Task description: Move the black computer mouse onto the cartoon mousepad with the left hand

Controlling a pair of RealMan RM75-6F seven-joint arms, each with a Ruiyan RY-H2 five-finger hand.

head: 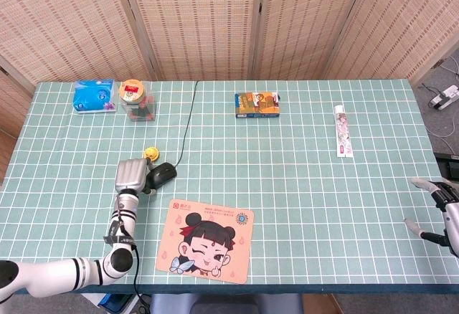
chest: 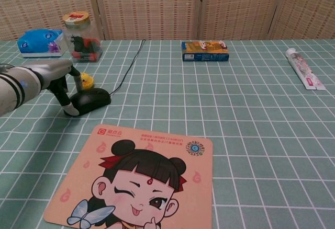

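Left hand (chest: 58, 80) has its fingers wrapped on the black mouse (chest: 90, 100), so grasping's basically on; next it needs lifting over to the cartoon mousepad (chest: 137, 179).

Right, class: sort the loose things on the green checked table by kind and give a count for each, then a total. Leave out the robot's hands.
Computer mouse: 1
Mousepad: 1
Tissue pack: 1
Jar: 1
Box: 1
Tube: 1
Small yellow toy: 1
Total: 7
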